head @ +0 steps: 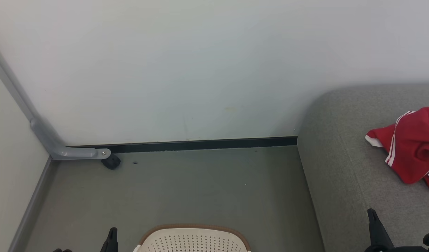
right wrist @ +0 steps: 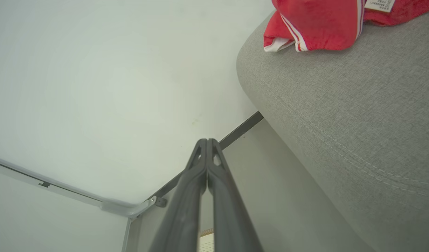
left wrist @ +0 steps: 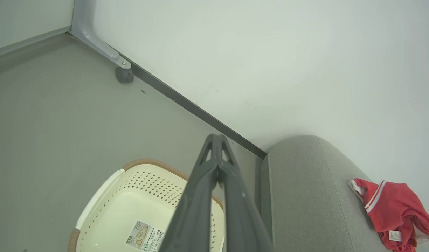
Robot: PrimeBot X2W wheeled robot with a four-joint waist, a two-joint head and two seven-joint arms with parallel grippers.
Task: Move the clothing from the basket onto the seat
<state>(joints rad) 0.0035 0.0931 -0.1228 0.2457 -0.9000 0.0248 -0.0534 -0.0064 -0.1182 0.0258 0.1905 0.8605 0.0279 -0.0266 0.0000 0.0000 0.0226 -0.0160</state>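
Now | left end effector [left wrist: 217, 138] clenched, empty, near basket [left wrist: 147, 182] | right end effector [right wrist: 206, 141] clenched, empty, by seat [right wrist: 340, 122]

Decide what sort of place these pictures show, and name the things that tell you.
Probably a corner of an indoor room, staged like a home: a grey upholstered seat by a plain white wall, a perforated laundry basket on the smooth floor, and red clothing lying on the seat.
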